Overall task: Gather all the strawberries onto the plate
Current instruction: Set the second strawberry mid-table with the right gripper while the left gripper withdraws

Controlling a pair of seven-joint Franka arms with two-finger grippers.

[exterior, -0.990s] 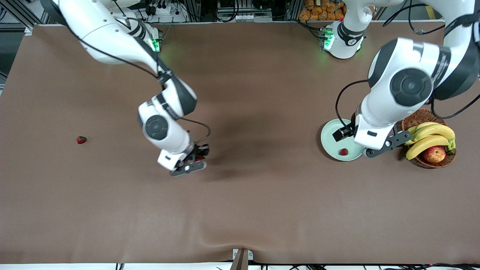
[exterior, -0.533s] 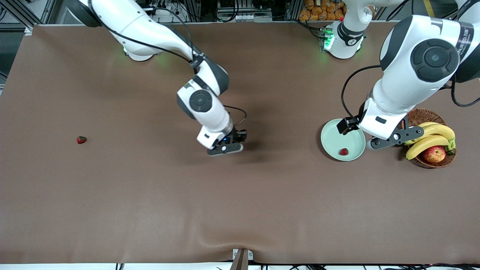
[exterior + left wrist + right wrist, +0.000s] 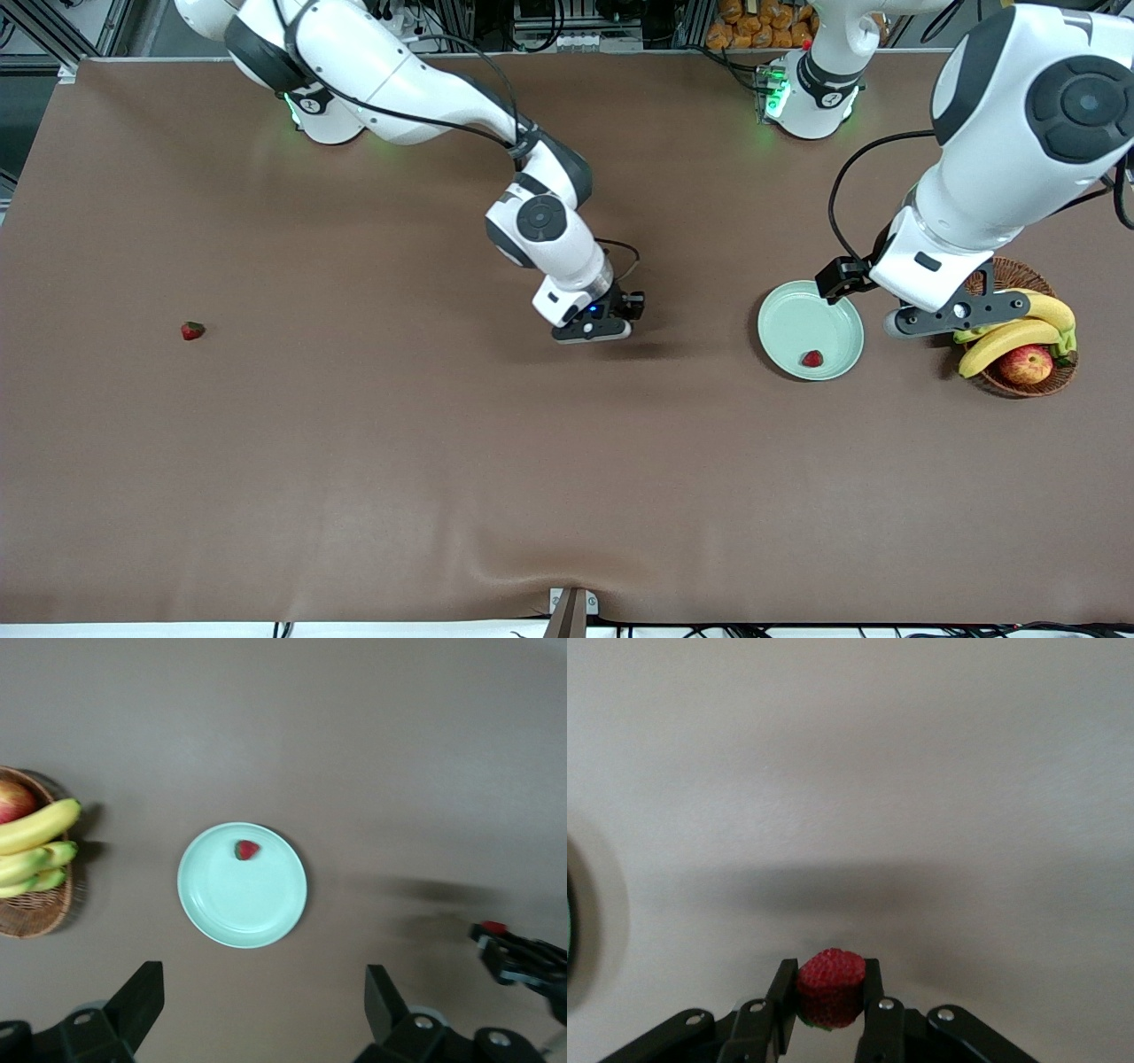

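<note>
My right gripper (image 3: 620,321) hangs over the middle of the table, shut on a red strawberry (image 3: 830,981) that the hand hides in the front view. A second strawberry (image 3: 811,358) lies in the pale green plate (image 3: 784,315), close to the rim nearest the front camera. A third strawberry (image 3: 192,330) rests on the table toward the right arm's end. My left gripper (image 3: 921,315) hovers open and empty between plate and basket. Its wrist view shows the plate (image 3: 232,904), the strawberry (image 3: 247,850) in it and the right gripper (image 3: 518,957) farther off.
A brown wicker basket (image 3: 997,276) with bananas (image 3: 1010,337) and an apple (image 3: 1026,364) stands beside the plate toward the left arm's end. The table is covered by a brown mat (image 3: 567,461).
My right gripper has carried its strawberry across the table toward the plate. The left arm has lifted.
</note>
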